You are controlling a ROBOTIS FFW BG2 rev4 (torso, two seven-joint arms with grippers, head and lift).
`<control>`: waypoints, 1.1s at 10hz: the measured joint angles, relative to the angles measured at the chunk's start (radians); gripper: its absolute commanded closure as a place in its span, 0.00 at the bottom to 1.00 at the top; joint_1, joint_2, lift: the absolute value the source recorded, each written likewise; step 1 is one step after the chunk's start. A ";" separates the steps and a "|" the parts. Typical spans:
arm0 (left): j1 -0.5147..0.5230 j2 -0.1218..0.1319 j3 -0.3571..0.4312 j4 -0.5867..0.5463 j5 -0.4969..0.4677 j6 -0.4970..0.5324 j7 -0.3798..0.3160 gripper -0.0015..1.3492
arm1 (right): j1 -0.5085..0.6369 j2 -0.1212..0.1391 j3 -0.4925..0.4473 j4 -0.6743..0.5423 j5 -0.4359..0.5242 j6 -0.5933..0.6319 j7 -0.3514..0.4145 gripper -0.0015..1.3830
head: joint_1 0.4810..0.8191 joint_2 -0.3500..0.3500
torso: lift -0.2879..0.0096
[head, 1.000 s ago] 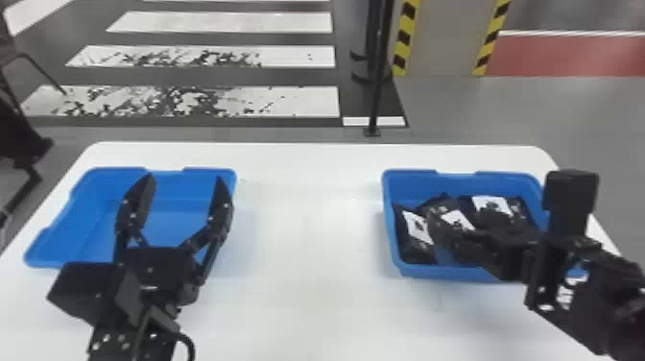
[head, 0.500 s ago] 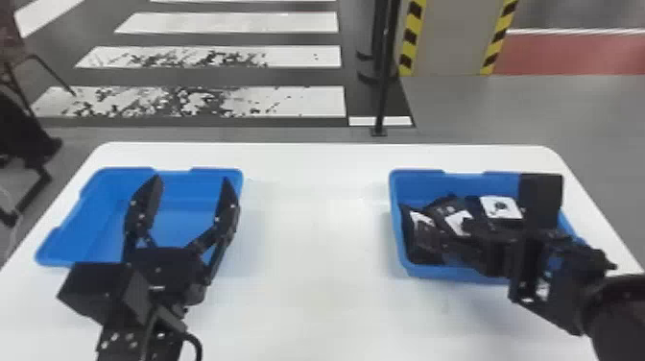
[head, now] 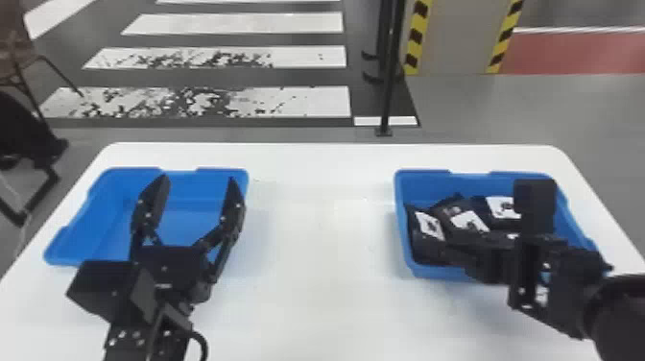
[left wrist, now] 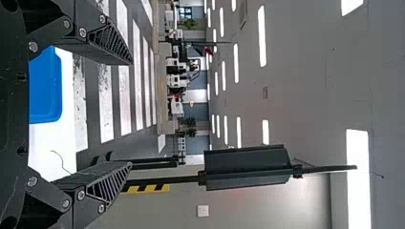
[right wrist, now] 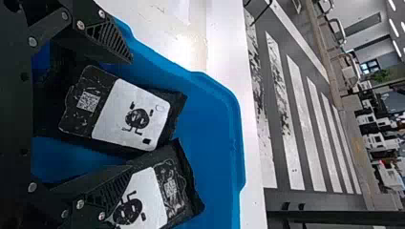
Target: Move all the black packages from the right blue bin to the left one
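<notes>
Fingers (head: 156, 199) stand wide apart, empty, on left gripper (head: 199, 178) and right gripper (head: 480, 257); black packages (right wrist: 131, 114) (rather crinkled) wear white labels.

Yellow-black striping on the post (head: 415, 38); both bins (head: 192, 221) blue; table (head: 326, 307) white.

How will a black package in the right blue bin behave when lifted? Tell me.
The black package probably flexes somewhat, since its wrapping looks creased and wrinkled. The shiny creases suggest it may slip if held loosely. Its flat shape makes rolling unlikely.
</notes>
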State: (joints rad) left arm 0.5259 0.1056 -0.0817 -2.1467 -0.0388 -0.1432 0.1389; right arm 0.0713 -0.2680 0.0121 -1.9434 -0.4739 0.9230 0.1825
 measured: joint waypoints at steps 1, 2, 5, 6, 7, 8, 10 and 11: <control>-0.001 0.000 -0.001 0.002 0.001 -0.002 0.000 0.25 | 0.000 0.000 0.003 0.001 -0.010 0.026 -0.001 0.44 | 0.63 0.57 | 0.36; -0.001 0.000 -0.002 0.004 0.001 -0.003 0.000 0.25 | 0.000 -0.001 0.004 0.003 -0.025 0.057 -0.009 0.53 | 0.63 0.57 | 0.36; -0.003 0.002 -0.002 0.012 0.001 -0.009 -0.001 0.25 | 0.000 -0.002 0.001 -0.005 -0.058 0.101 -0.034 0.79 | 0.63 0.58 | 0.36; -0.003 0.002 -0.002 0.014 0.001 -0.011 -0.001 0.25 | 0.003 -0.002 0.000 -0.014 -0.063 0.100 -0.038 0.79 | 0.63 0.58 | 0.36; -0.003 0.001 -0.002 0.015 0.002 -0.015 -0.001 0.25 | 0.010 -0.002 -0.003 -0.025 -0.070 0.084 -0.040 0.80 | 0.63 0.58 | 0.36; -0.003 0.001 -0.002 0.015 0.003 -0.021 -0.001 0.25 | 0.023 -0.001 -0.013 -0.045 -0.075 0.052 -0.040 0.80 | 0.63 0.58 | 0.36; -0.003 0.000 -0.002 0.015 0.003 -0.032 -0.001 0.25 | 0.055 0.000 -0.049 -0.084 -0.078 -0.044 -0.035 0.80 | 0.63 0.55 | 0.36; -0.003 0.000 -0.002 0.016 0.005 -0.037 -0.001 0.25 | 0.065 0.000 -0.067 -0.077 -0.086 -0.127 -0.001 0.80 | 0.63 0.54 | 0.36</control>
State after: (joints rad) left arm 0.5226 0.1058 -0.0842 -2.1311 -0.0334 -0.1807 0.1380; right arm 0.1359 -0.2684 -0.0553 -2.0209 -0.5603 0.7960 0.1812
